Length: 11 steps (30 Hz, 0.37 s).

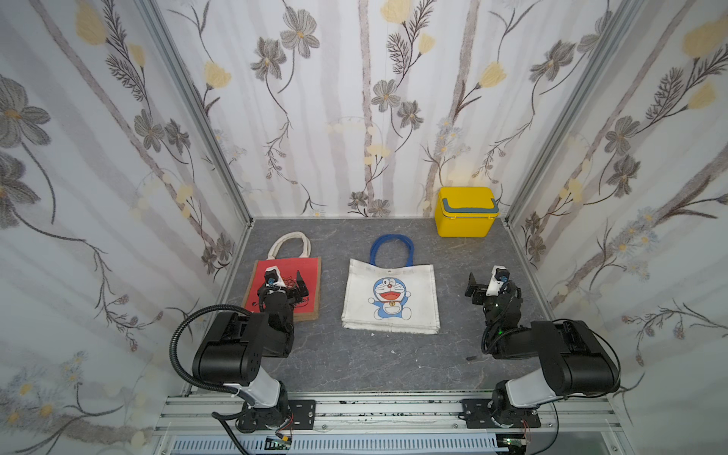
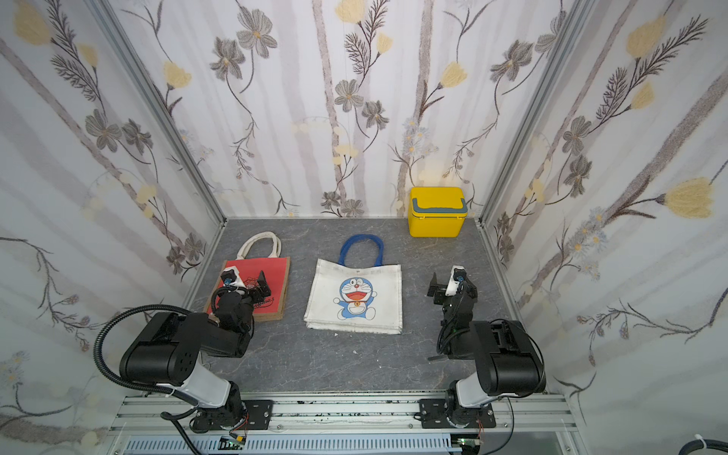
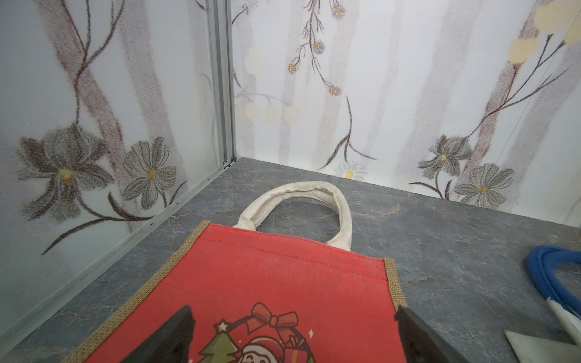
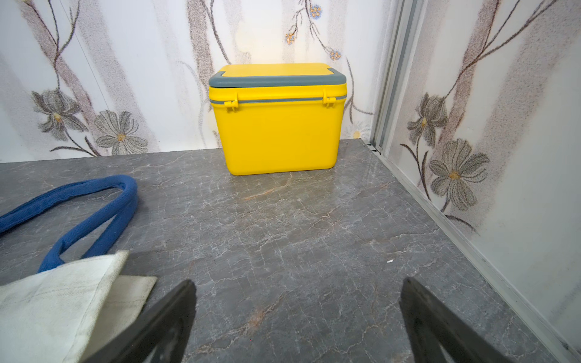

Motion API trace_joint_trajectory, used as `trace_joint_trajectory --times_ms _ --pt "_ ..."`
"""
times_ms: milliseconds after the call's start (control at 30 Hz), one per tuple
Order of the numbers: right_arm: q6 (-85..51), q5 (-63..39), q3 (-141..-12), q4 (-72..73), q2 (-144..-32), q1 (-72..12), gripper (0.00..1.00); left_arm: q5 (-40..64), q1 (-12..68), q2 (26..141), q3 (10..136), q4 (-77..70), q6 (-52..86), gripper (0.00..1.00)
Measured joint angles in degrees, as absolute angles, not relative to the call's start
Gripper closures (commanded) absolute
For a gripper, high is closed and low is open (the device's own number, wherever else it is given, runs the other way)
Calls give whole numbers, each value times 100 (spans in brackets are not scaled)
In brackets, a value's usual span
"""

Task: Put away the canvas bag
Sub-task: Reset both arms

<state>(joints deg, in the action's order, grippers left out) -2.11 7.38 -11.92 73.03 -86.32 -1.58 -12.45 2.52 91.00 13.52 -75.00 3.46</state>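
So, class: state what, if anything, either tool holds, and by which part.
Nothing is held. The left tool is open above the red bag; the right tool, open over the table.

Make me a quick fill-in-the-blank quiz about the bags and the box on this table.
The white bag has ___ handles.
The left gripper hovers above the red bag with its jaws ___.
The box in the far corner is ___.
Missing words: blue, open, yellow.
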Motion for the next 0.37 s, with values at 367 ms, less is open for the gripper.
trace_joint_trajectory --times_ms 367 --pt "-217 720 -1219 7286 -8650 -148 0 -1243 252 9100 1352 -7566 346 0"
